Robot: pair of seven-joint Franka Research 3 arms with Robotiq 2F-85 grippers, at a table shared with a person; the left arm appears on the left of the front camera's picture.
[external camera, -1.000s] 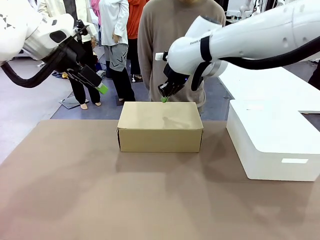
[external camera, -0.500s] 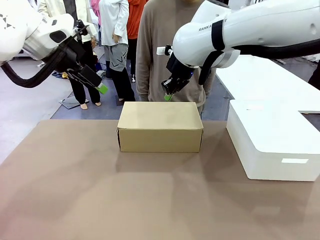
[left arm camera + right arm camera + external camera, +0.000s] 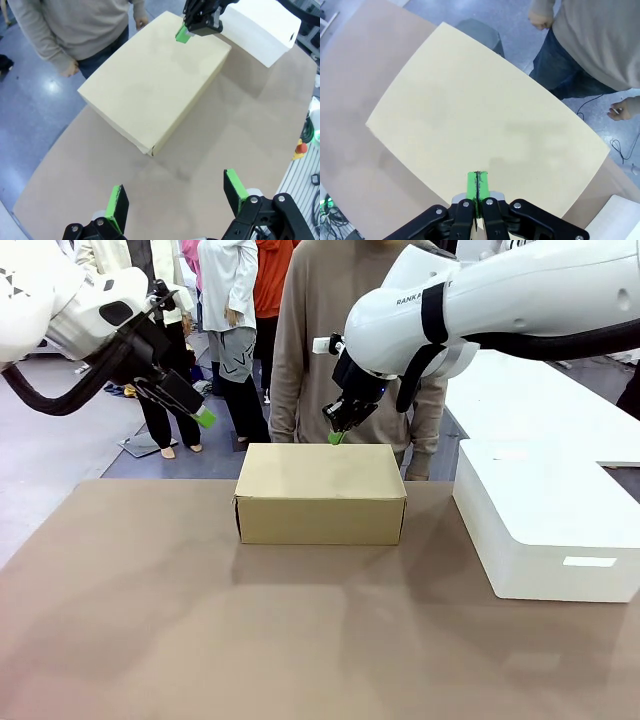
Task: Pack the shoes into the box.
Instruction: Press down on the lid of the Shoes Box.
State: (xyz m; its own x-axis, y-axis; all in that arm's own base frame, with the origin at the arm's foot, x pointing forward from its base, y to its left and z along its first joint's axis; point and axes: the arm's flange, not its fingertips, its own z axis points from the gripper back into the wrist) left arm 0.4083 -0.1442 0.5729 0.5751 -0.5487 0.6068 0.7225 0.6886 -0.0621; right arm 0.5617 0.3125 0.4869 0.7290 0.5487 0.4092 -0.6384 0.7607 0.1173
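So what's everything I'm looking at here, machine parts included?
cardboard box: one, tan, lid closed, table centre
white box: one, white, right of the cardboard box
table: one, brown top
person: one, beige sweater, standing behind the cardboard box
left end effector: one, black with green pads, open, raised off to the left
right end effector: one, black with green pads, shut, empty, just above the cardboard box's far edge

The box (image 3: 320, 493) sits closed on the bench (image 3: 200, 640), toward its far side. Right of it lies a larger box (image 3: 545, 530). Behind the box stands a person (image 3: 330, 330). The right pincer (image 3: 335, 436) hangs above the box's far edge; the left pincer (image 3: 203, 418) is up at far left.
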